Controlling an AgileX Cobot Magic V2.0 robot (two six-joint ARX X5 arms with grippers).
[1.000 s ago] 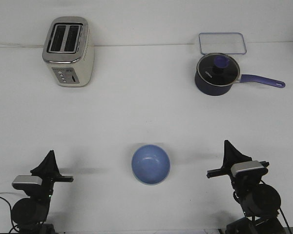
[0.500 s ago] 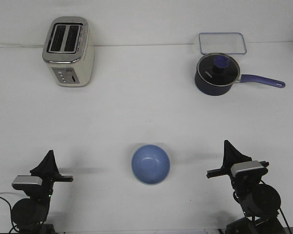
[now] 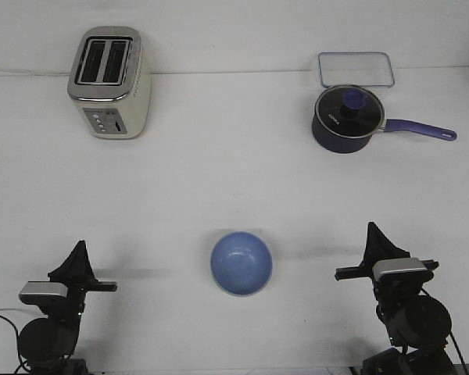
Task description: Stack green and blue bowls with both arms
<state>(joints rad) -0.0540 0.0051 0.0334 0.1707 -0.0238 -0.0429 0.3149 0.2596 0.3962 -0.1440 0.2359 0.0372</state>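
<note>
Blue bowl [image 3: 241, 263] upright on tabletop [image 3: 234, 180], near centre, between left pincer [image 3: 80, 254] and right pincer [image 3: 373, 237]; both apart from bowl, closed on nothing.

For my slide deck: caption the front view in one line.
Blue bowl sits between left tool and right tool; toaster and lidded pot stand behind.

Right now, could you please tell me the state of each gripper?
Left gripper: holds nothing; closed.
Right gripper: holds nothing; closed.
</note>
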